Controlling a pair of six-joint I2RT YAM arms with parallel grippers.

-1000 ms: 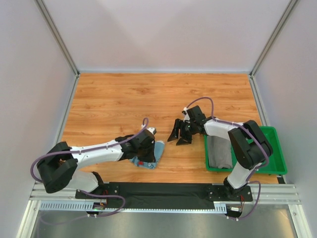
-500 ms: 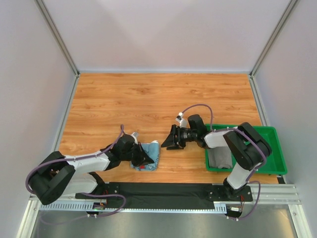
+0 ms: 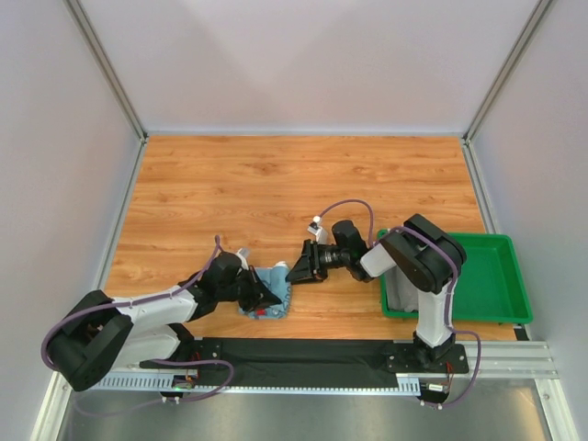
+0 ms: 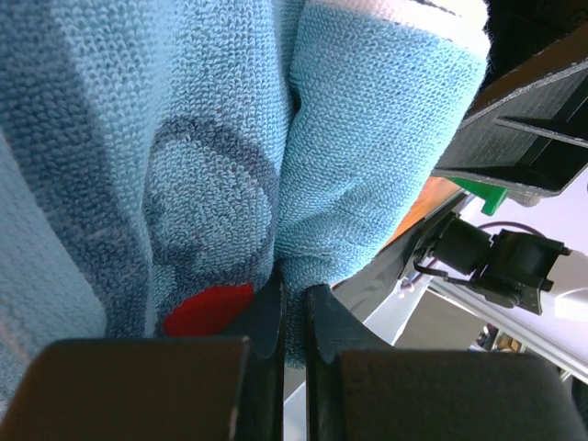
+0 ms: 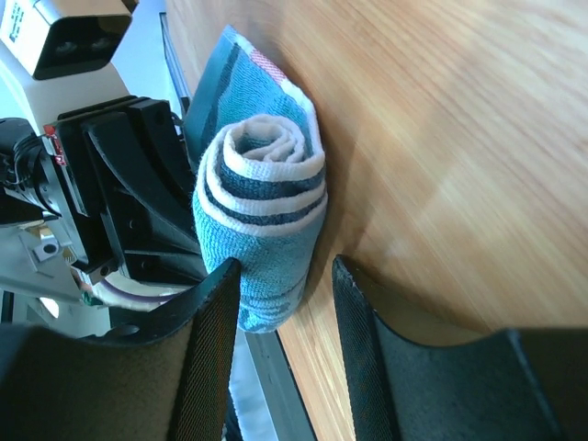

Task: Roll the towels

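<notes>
The light blue towel (image 3: 276,299) lies partly rolled near the table's front edge. Its roll end shows in the right wrist view (image 5: 262,220), and its red mark (image 4: 207,309) shows in the left wrist view. My left gripper (image 3: 264,296) is shut on a fold of that towel (image 4: 367,165), which is pinched between the jaws. My right gripper (image 3: 297,272) is open just right of the towel, its fingers (image 5: 209,349) on either side of the roll's end without squeezing it. A grey towel (image 3: 397,296) lies in the green tray (image 3: 491,276), mostly hidden by the right arm.
The black strip and metal rail (image 3: 303,363) run along the front edge just in front of the towel. The two grippers are very close together; the left gripper shows in the right wrist view (image 5: 119,184). Bare wood (image 3: 276,184) stretches toward the back wall.
My left gripper has stayed almost in place on the blue towel. My right gripper has moved left from near the tray up to the towel's roll.
</notes>
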